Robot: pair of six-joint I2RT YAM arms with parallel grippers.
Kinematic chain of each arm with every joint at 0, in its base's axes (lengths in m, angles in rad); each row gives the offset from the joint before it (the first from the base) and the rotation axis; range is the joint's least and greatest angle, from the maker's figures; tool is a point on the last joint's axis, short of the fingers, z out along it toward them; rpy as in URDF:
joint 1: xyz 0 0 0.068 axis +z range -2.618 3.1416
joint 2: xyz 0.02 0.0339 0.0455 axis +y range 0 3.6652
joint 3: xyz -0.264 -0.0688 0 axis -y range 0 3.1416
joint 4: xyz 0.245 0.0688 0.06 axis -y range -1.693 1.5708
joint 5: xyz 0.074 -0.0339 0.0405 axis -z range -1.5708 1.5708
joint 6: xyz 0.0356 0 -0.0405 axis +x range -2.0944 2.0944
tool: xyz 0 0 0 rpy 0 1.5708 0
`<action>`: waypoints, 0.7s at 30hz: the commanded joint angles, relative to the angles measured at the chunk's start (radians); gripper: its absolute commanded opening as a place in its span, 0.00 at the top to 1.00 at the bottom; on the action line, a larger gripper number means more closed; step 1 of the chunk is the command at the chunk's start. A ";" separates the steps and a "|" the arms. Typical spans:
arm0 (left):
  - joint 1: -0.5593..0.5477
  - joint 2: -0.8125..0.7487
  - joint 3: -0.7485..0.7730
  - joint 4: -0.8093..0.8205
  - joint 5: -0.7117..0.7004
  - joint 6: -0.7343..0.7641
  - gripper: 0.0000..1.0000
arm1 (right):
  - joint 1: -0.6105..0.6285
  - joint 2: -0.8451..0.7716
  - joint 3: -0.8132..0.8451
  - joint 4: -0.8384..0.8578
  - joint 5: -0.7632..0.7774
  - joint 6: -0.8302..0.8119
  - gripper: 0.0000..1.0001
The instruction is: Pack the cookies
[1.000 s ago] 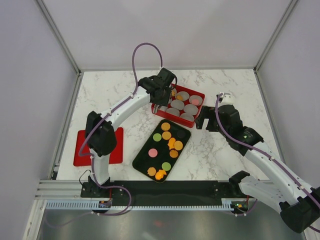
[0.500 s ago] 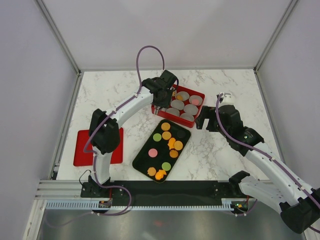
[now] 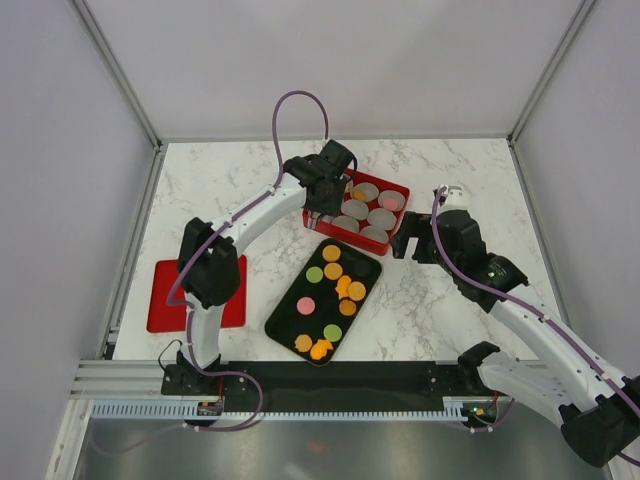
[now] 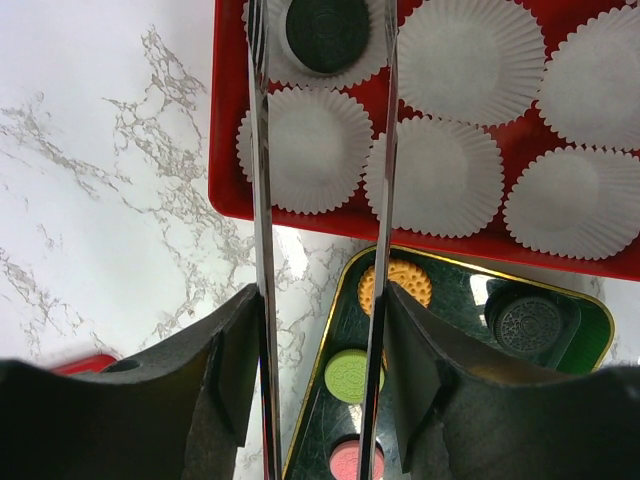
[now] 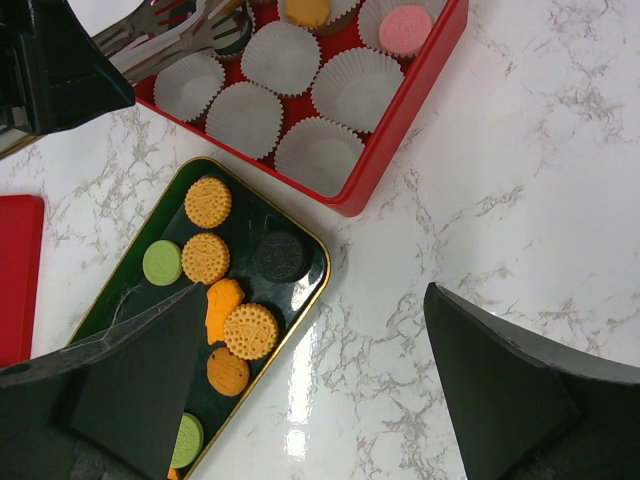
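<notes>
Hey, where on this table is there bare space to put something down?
Bare marble lies at the far left, between the red lid and the back wall; at the near right, between the black tray and the right arm; and in the far right corner. The middle is crowded: the left gripper hangs over the red box, close to the tray.

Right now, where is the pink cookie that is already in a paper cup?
In the top view, the pink cookie sits in the far right corner of the red box, beyond the black tray.
</notes>
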 commanded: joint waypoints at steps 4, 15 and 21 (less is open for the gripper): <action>-0.018 -0.125 0.006 0.011 -0.013 0.051 0.45 | -0.001 -0.010 0.025 0.010 -0.007 -0.006 0.02; -0.162 -0.488 -0.301 -0.005 -0.032 0.008 0.47 | -0.003 0.013 0.037 0.012 -0.007 -0.005 0.02; -0.235 -0.723 -0.560 -0.029 0.014 -0.069 0.47 | -0.001 0.013 0.037 0.012 -0.012 -0.003 0.02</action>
